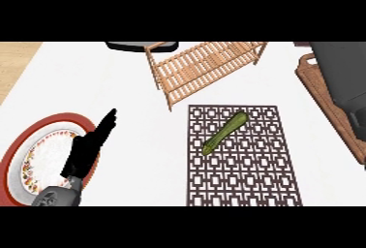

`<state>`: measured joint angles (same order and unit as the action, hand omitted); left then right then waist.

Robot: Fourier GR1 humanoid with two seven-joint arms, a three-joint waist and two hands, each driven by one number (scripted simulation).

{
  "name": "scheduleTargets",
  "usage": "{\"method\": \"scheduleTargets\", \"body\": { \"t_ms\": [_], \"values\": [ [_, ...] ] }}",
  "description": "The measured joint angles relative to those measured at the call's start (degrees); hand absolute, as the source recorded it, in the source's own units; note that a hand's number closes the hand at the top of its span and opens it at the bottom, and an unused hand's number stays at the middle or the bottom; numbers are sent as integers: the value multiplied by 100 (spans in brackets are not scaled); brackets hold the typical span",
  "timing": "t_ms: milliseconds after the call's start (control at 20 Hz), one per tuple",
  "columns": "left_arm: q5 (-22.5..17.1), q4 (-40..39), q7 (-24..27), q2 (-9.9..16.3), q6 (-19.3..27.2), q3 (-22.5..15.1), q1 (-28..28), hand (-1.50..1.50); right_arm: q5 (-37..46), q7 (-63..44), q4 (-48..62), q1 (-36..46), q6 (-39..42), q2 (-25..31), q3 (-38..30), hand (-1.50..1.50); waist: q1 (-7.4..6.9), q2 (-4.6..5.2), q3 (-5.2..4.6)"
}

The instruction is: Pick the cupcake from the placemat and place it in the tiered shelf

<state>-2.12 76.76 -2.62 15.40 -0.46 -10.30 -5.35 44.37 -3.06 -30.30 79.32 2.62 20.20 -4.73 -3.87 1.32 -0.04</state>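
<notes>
Head view. A mat [243, 160], dark with a lattice pattern, is lying on the white counter [136, 97] at about 5 o'clock of centre. No cupcake is being seen on it; what is lying there is a long green vegetable [225, 133], zucchini-like, set diagonally in the mat's upper half, its upper end pointing to 1 o'clock. The task sentence and the view are disagreeing on this point.

The shelf [204, 65], wooden and slatted, is standing at 12 o'clock, just beyond the mat's far edge and apart from it. A plate [32, 160] with a red rim and floral band is sitting at 8 o'clock. A dark object [141, 46] is partly showing at the top edge, behind the shelf; a brown tray-like thing [328, 104] with the right arm over it is occupying 3 o'clock.

The left hand [89, 150] is being held over the plate's right edge, fingers straight and pointing to 1 o'clock, released, holding nothing. The right hand is not being shown.

Judgement: the pick is not yet begun; nothing is being grasped and nothing is lying on the shelf. The next move is calling for a hand to be brought over the vegetable, aligned across its long axis, then closed round its middle before lifting toward 12 o'clock.
</notes>
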Motion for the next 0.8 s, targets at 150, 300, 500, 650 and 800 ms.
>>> {"method": "scheduleTargets", "body": {
  "t_ms": [150, 300, 500, 650, 800],
  "values": [
    [50, -27, 13, -32, -2, -32, 3, 0, 115, 67, 493, 249, -118, -203, 39, 150, -34, 14, -2],
    [100, 46, 9, -80, 13, -80, 0, 0, 193, 212, 930, 334, -244, -300, 36, 150, -63, 28, -1],
    [93, 5, 18, -58, -34, -44, -20, 0, 54, 302, 1354, 453, -190, -519, -141, 150, -120, 57, 0],
    [75, 25, 7, -66, -64, -39, -82, 0, -640, 223, 1564, 443, 56, -707, -811, -150, -152, 81, 8],
    [106, 44, -16, -94, -46, -64, -116, 0, -1249, 127, 1736, 437, 213, -859, -1409, -150, -160, 87, 11]
  ]
}}
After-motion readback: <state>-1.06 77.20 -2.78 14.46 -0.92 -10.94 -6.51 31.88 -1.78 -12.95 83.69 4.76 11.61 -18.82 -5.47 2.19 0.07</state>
